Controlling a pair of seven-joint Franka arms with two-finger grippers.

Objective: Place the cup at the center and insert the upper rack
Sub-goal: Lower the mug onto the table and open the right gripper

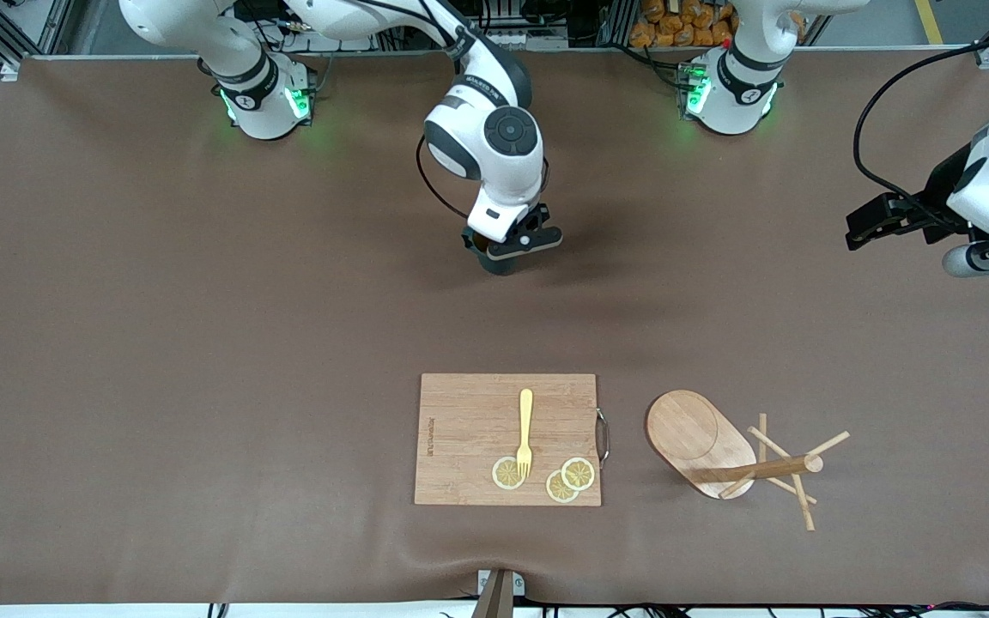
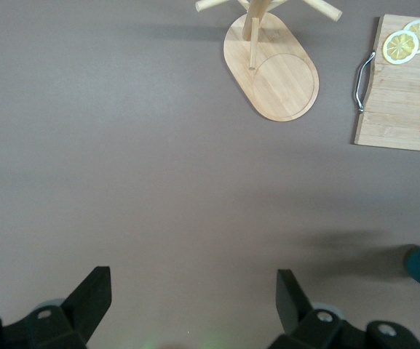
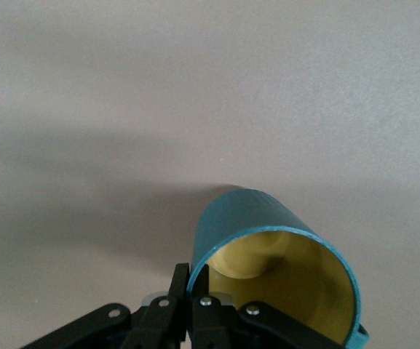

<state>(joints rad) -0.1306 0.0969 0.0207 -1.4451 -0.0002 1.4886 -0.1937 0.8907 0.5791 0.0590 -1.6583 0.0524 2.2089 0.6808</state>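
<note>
Two steps remain: the right gripper (image 1: pixel 505 251), clamped on the cup's (image 3: pixel 279 265) rim, must set it down; left gripper (image 2: pixel 188 305) waits open; rack (image 1: pixel 722 451) stands upright at four o'clock.

cutting board (image 1: pixel 469 429) | on it: yellow fork (image 1: pixel 525 432); seemingly three lemon slices (image 1: pixel 578 473) | brown table (image 1: pixel 203 343)

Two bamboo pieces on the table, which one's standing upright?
The mug tree toward the left arm's end: its post stands upright, oval base flat on the table. The cutting board beside it lies flat, carrying a fork and lemon slices.
</note>
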